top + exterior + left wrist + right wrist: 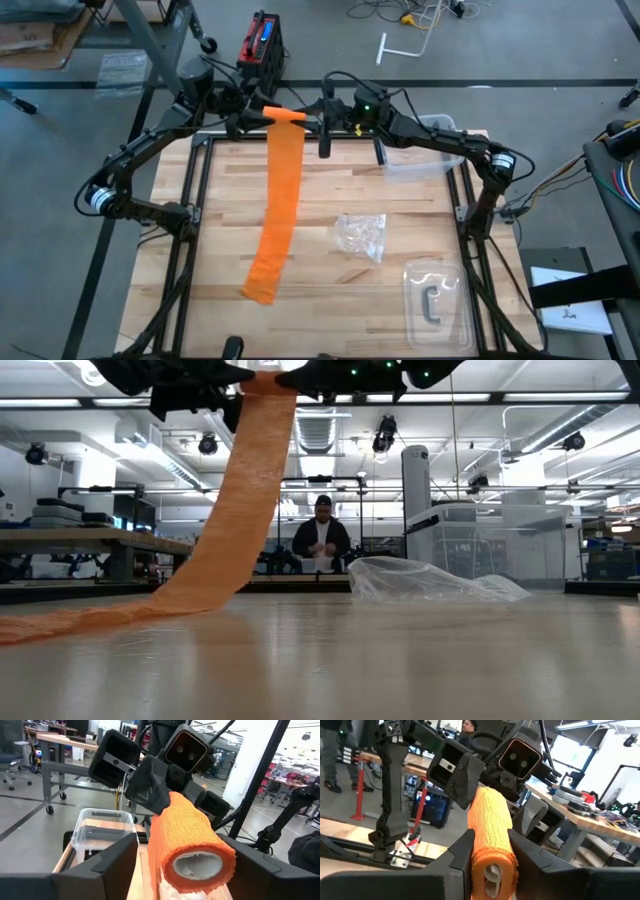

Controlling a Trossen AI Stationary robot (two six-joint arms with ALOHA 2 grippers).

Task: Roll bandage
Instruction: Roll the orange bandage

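**Orange bandage held aloft at the far edge of the table**

The wooden table (330, 215) is seen from above, framed by dark rails; both arms are reached inward over its far edge, where they meet.

The bandage (280, 200) is shown as a long orange strip; its lower end is laid flat on the tabletop toward the near left, and from there it is drawn upward to the two grippers, as is plain in the low view (235, 510); its upper end is wound into a compact roll (192, 845) around a pale core.

The left gripper (262, 117) is placed at one end of that roll; its fingers (112, 862) are spread on either side of it, and contact cannot be told.

The right gripper (312, 114) is set at the opposite end; the roll (490, 840) is pinched between its fingers (462, 852).

A clear plastic bin (425, 150) is stood at the far right of the table; a moulded clear tray (438, 300) is laid at the near right corner; a crumpled clear wrapper (362, 236) is left beside the strip, apart from it.

A person (322, 538) is seated in the room beyond the table.
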